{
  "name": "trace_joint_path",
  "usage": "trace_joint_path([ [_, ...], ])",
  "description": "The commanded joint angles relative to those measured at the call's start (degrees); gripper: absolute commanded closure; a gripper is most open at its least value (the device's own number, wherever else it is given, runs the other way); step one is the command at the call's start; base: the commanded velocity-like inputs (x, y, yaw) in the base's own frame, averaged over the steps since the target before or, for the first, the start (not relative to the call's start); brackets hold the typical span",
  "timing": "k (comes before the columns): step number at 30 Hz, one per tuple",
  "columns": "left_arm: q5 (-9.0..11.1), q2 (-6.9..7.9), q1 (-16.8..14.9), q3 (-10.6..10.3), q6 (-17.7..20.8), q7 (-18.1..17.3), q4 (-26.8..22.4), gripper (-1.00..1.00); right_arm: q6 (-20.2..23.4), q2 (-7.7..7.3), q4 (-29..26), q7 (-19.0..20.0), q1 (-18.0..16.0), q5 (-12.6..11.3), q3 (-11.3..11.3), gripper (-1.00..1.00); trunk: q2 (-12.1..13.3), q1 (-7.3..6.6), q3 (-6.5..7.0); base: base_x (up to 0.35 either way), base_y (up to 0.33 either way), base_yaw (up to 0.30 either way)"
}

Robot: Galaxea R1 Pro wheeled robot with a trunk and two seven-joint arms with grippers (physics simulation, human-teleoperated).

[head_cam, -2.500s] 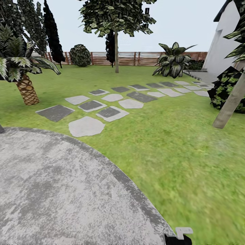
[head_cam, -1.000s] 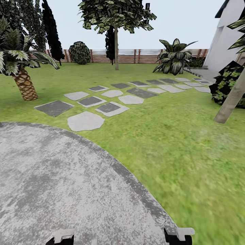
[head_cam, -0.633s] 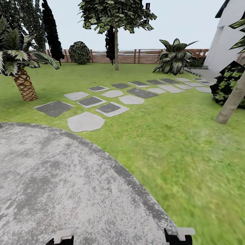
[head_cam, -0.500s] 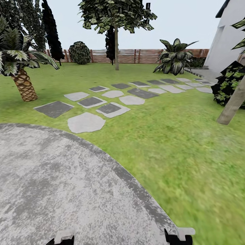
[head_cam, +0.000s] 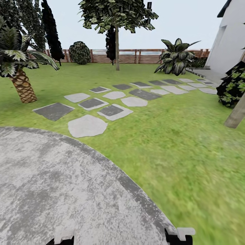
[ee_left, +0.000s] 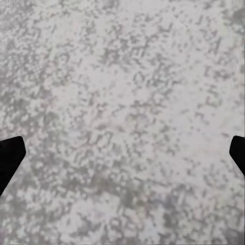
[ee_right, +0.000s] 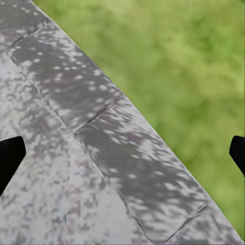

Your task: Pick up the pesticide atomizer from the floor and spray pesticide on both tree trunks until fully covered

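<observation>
Transit step; no atomizer in sight; both grippers' fingertips sit wide apart, holding nothing; scan the green lawn [head_cam: 177, 143] off the round grey stone patio [head_cam: 51, 190]; the leaning pale grey-tan tree trunk [head_cam: 236, 115] stands far right.

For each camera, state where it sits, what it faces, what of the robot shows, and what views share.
Head view: high on the robot, facing forward and down over the round stone patio, stepping stones and lawn; both pincer tops at the bottom edge.
Left wrist view: facing down at mottled patio stone; dark fingertips at the sides.
Right wrist view: facing down at the patio's edging and grass; dark fingertips.
Shared: the patio.
</observation>
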Motion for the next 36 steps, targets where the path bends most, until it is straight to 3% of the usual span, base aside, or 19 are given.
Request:
trace_joint_path([
  [1,-0.04,0.00,0.01,0.00,0.00,0.00,0.00,-1.00,0.00,0.00,0.00,0.02,0.00,0.02,0.00,-1.00,0.00,0.00,0.00,0.323,0.125,0.000],
  [36,0.06,0.15,0.03,0.17,-0.03,0.00,0.43,-1.00,-0.09,0.12,0.00,0.14,0.00,0.31,0.18,-1.00,0.00,0.00,0.00,0.334,0.096,0.000],
])
